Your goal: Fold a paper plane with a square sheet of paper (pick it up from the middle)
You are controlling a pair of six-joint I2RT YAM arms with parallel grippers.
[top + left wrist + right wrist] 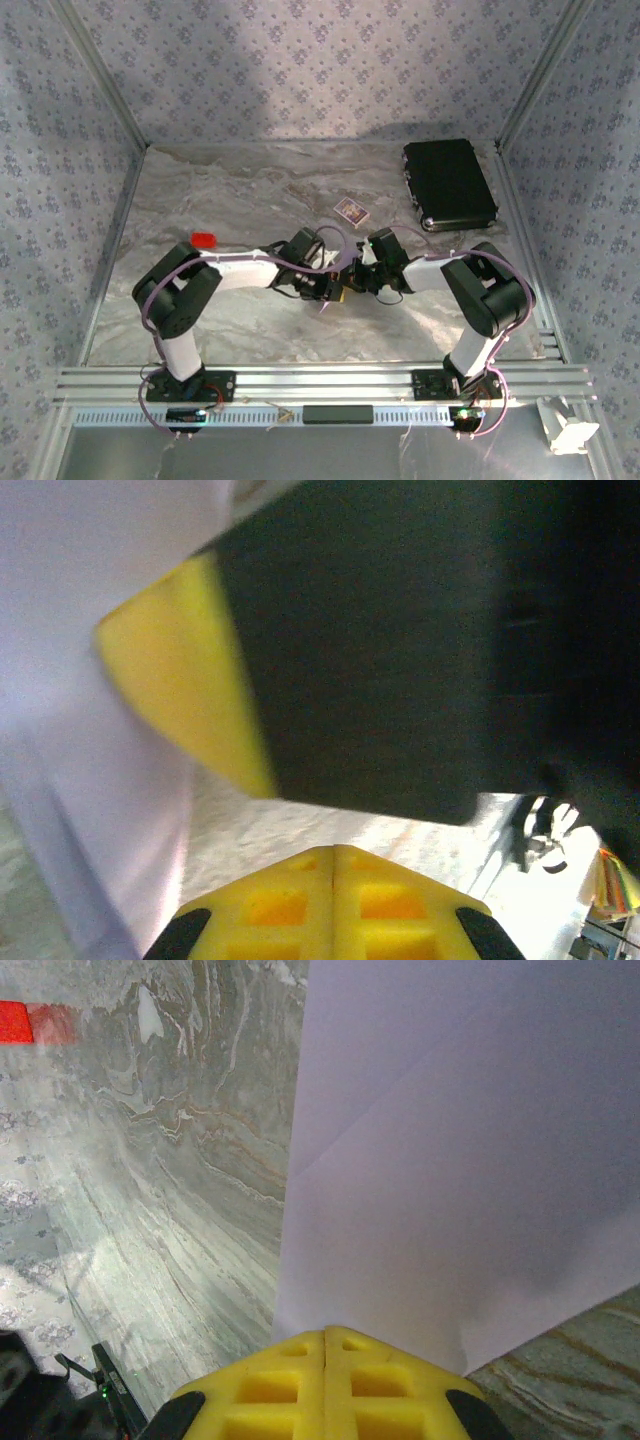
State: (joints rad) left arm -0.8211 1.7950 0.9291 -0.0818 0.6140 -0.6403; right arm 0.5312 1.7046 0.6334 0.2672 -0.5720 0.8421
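- Nearest my right wrist camera, the right end effector (325,1335) has its yellow fingers pressed together. The square sheet of paper (460,1160) spreads out from their tips, so I judge it pinched at an edge.
- The sheet sits mid-counter (150,1210) where both arms meet, and it carries a slanting crease. I cannot tell whether it is lifted.
- The left end effector (333,850) is closed tight too. Lilac paper lies just left of it, but I cannot tell whether any is between its fingers.
- To fold well, I would keep the right pinch firm, match the edges before pressing, then run the crease slowly so the thin paper neither slips nor tears.
- The red block (20,1022) sits left, well apart.
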